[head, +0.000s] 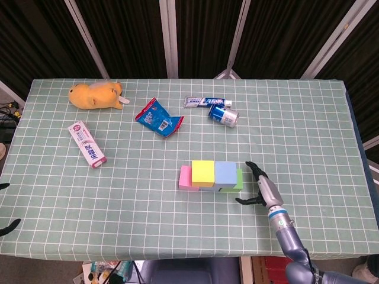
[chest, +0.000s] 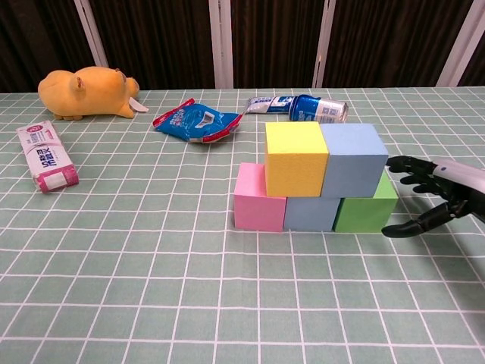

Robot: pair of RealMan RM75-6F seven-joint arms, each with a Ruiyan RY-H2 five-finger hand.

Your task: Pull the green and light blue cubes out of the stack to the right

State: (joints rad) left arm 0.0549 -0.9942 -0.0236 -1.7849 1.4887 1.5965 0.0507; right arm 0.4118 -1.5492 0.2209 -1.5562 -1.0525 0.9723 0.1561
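The stack stands mid-table. Its bottom row is a pink cube [chest: 258,199], a light blue cube [chest: 311,214] and a green cube [chest: 367,209] at the right end. On top sit a yellow cube [chest: 295,158] and a second light blue cube [chest: 353,158]. My right hand [chest: 433,199] hovers just right of the green cube [head: 239,178] with fingers and thumb spread, holding nothing; the right hand [head: 259,187] looks a small gap away from it. Of my left hand [head: 7,225] only dark fingertips show at the left edge, spread apart.
At the back lie an orange plush toy [head: 95,95], a blue snack bag [head: 158,118], a toothpaste tube [head: 201,102] and a blue can [head: 224,115]. A pink-and-white packet [head: 86,143] lies at the left. The table's right edge [head: 362,177] is beyond my right hand.
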